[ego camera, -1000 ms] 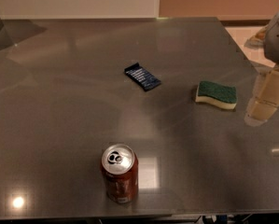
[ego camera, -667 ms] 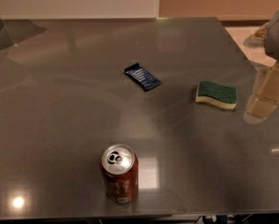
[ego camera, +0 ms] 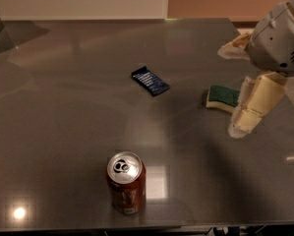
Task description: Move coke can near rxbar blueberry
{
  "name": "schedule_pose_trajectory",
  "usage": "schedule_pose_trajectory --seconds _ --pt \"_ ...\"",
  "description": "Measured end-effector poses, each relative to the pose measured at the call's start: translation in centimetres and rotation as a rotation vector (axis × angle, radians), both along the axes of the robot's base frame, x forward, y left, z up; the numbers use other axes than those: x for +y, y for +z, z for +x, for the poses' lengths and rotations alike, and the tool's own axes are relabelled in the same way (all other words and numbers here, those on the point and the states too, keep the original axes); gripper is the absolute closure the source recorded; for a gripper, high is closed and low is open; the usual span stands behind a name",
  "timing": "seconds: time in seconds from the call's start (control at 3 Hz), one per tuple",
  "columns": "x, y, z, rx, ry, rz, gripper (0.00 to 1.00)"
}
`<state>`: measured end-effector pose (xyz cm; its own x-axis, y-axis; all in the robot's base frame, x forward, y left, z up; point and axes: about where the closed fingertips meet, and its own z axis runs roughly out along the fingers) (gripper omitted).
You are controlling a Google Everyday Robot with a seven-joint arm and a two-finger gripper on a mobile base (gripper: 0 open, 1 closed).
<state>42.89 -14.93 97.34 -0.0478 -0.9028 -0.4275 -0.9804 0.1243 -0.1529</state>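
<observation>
Gripper (ego camera: 231, 90) hangs at the right edge, jaws apart and empty. Nearest, the coke can (ego camera: 126, 190) stands upright; it wants a square, mid-height grasp to stay upright. Farther back lie the rxbar blueberry (ego camera: 150, 80) and 1 green sponge (ego camera: 224, 96).

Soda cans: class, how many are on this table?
1. The coke can stands upright near the front edge of the table, left of centre; none seems hidden. The pincer hovers at the right, beside the sponge.
</observation>
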Motion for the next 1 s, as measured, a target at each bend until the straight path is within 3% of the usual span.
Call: schedule_pose_trajectory --seconds 0.33,1.0 --pt "4.9 -1.2 -1.8 0.005 0.133 0.078 0.0" --pt "12.3 -5.0 -5.5 0.05 0.334 0.116 0.0"
